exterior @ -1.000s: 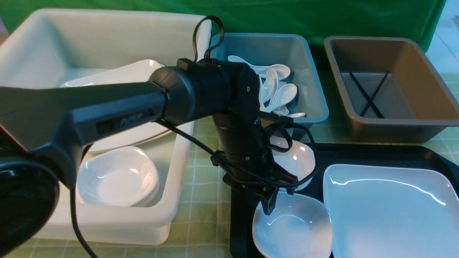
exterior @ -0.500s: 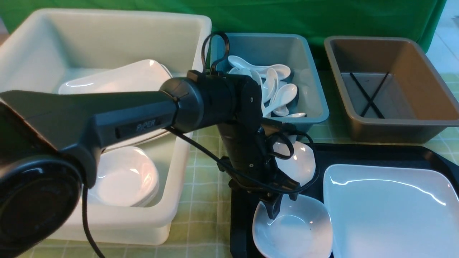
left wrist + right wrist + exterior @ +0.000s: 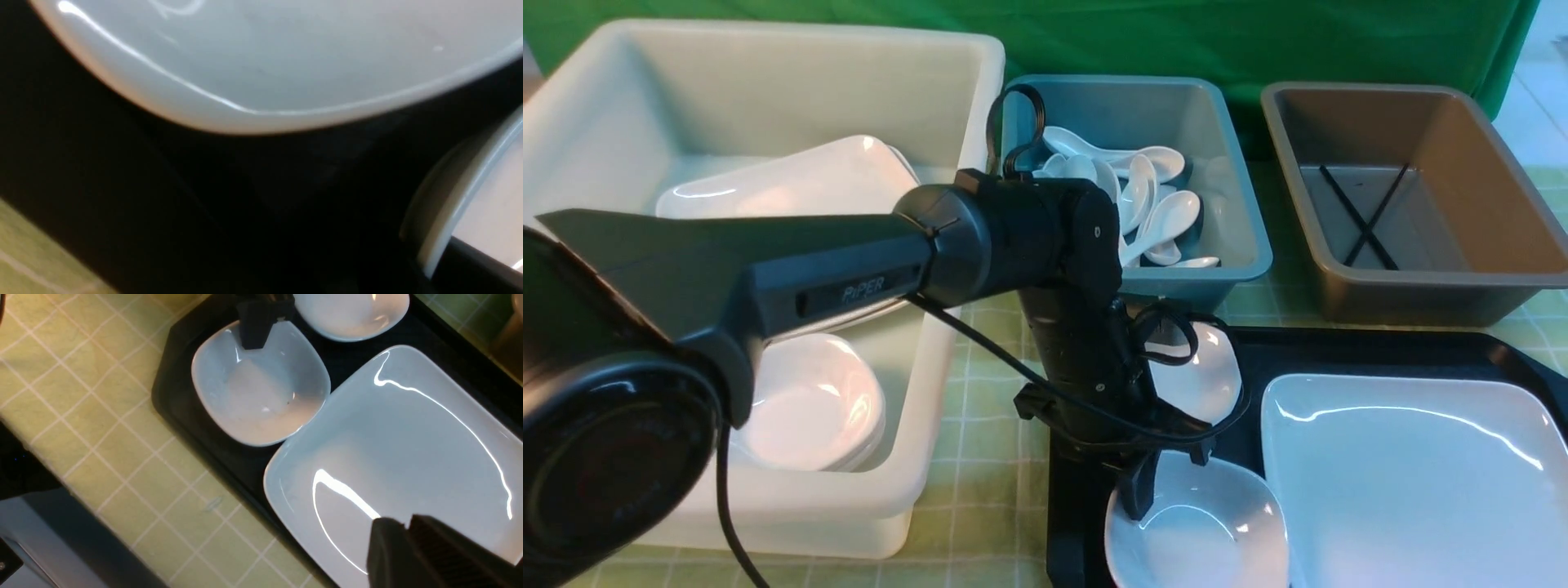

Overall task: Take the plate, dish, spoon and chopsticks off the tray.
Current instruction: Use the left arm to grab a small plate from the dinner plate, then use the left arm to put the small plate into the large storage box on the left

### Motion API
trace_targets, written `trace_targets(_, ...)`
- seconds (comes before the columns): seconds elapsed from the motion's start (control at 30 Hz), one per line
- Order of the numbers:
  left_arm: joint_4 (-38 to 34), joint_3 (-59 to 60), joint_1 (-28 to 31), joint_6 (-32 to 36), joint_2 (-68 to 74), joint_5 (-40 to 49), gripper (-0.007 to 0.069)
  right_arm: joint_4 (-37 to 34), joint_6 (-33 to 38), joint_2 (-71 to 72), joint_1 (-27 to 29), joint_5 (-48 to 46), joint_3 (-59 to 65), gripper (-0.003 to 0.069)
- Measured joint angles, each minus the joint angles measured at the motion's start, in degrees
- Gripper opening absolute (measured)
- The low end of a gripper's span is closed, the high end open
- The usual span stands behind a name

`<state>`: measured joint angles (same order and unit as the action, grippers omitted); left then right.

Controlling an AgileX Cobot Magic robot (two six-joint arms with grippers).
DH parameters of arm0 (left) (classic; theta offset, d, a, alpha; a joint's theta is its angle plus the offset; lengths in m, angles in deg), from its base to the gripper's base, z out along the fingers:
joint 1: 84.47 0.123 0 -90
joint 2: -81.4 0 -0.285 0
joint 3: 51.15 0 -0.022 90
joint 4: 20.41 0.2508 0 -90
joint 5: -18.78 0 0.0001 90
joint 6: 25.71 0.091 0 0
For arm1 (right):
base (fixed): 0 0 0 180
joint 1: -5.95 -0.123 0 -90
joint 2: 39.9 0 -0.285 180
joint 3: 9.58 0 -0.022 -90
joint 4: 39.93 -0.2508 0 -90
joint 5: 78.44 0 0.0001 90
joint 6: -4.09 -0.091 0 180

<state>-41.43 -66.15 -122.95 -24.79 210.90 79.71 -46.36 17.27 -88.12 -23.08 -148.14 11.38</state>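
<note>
- Three bins are standing around the tray (image 3: 1380, 351) on the green checked cloth (image 3: 988, 457): a large white bin (image 3: 792, 510) on the left, a blue-grey bin (image 3: 1233, 188) in the middle and a brown bin (image 3: 1421, 294) on the right.
- The white bin is holding large white plates (image 3: 792, 180) leaning one on another – at least two rims are showing – and, nearer to me, a stack of small white dishes (image 3: 809, 404) whose number I cannot tell.
- The blue-grey bin is holding a loose pile of white spoons (image 3: 1172, 214). At least five are showing, and my left arm is hiding part of the pile.
- The brown bin is holding the chopsticks (image 3: 1368, 229): two thin black sticks lying crossed on its floor.
- The tray is carrying three things: one plate (image 3: 1413, 474) filling its right part, and two small dishes on its left part.
- The near dish (image 3: 1201, 539) is sitting right against the plate's corner, and the far dish (image 3: 1205, 376) is lying behind it, partly hidden by my left wrist.
- My left gripper (image 3: 1137, 502) is reaching down to the near dish's far-left rim with its fingers drawn narrow – I am pinching that rim, one finger showing inside the dish.
- My right gripper (image 3: 404, 520) is hanging above the plate with its fingers almost together and nothing between them.
</note>
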Motion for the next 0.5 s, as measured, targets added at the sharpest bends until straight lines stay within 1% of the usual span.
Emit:
trace_targets(0.2,0.3,0.0,0.0,-0.6,-4.36,1.72,0.0011,0.0,-1.19,0.0,0.0,0.0,0.0,0.0062)
trace_targets(0.5,0.94,0.0,0.31,-0.92,-16.38,2.93,0.0008,0.0,-1.63,0.0,0.0,0.0,0.0,0.0068)
